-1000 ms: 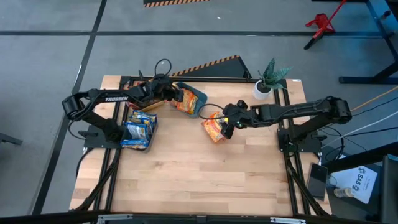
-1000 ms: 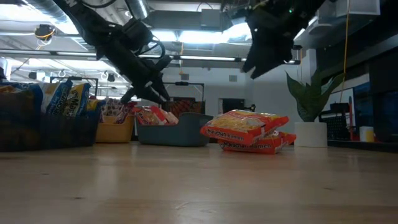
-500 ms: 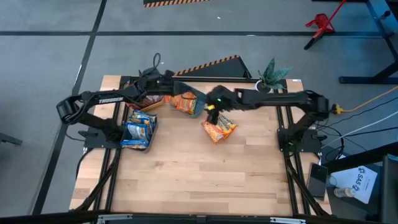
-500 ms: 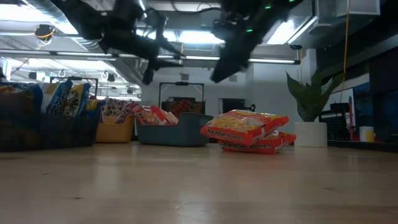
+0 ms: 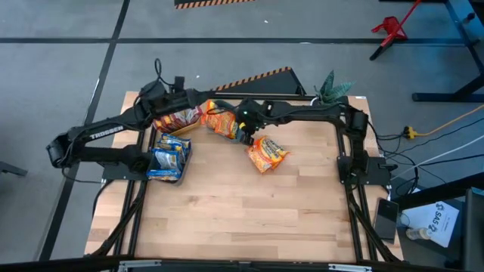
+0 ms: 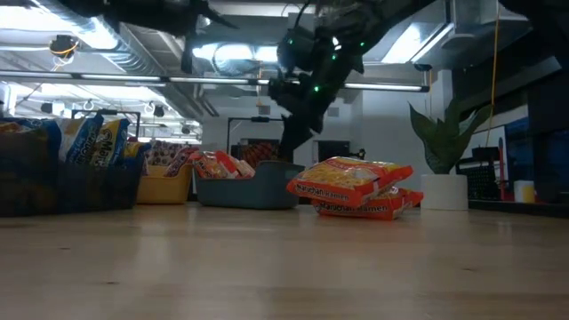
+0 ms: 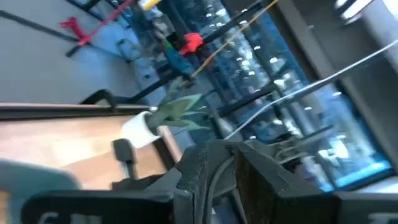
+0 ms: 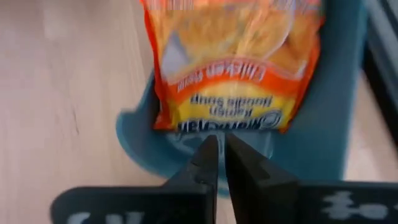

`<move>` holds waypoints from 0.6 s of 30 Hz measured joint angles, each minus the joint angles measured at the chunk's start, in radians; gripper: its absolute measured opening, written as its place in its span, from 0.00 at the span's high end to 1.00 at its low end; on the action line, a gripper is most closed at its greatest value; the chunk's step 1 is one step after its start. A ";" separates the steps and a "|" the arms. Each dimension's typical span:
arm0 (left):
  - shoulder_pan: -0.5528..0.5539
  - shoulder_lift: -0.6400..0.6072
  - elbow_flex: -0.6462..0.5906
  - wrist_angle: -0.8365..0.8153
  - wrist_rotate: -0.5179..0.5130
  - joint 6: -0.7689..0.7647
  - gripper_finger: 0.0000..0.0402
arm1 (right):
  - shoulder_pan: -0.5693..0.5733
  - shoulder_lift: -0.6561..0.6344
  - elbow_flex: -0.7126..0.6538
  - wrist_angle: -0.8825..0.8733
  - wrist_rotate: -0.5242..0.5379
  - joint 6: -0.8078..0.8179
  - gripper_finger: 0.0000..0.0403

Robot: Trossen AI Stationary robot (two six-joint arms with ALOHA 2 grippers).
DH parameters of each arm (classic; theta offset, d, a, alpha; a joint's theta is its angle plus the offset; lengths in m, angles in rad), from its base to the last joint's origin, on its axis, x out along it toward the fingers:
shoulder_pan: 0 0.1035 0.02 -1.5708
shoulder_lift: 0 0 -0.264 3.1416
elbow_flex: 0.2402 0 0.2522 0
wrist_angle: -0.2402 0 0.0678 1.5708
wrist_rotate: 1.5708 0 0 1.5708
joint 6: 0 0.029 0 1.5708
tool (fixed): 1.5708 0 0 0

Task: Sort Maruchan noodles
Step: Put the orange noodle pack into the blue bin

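Wooden table [image 5: 227,211] | orange noodle packets [image 5: 266,154] stacked, crinkly, seemingly two

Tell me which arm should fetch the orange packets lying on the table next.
Right. The right hand hangs at the teal bin, empty and shut, close to the orange packets. The left hand is up at the table's far edge, farther away.

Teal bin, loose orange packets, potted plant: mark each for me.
Teal bin [image 8: 323,124], right wrist view, bare side wall.
Orange packets [image 5: 266,154], high view, middle of the top wrapper.
Potted plant [image 6: 442,190], low view, white pot.
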 joint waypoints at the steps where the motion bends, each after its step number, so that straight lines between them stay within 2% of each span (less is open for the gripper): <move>1: -0.003 -0.007 0.000 -0.026 -0.014 0.013 0.82 | 0.000 0.012 0.000 -0.007 0.000 -0.002 0.96; 5: -0.005 -0.026 -0.002 -0.127 -0.085 0.052 0.84 | 0.000 0.060 -0.001 0.022 0.001 -0.029 0.99; 11: -0.004 -0.025 -0.002 -0.256 -0.191 0.078 0.85 | 0.000 0.097 0.002 0.062 0.009 -0.059 0.99; 18: 0.000 -0.026 -0.002 -0.356 -0.234 0.114 0.85 | 0.000 0.113 -0.002 0.119 0.010 -0.106 1.00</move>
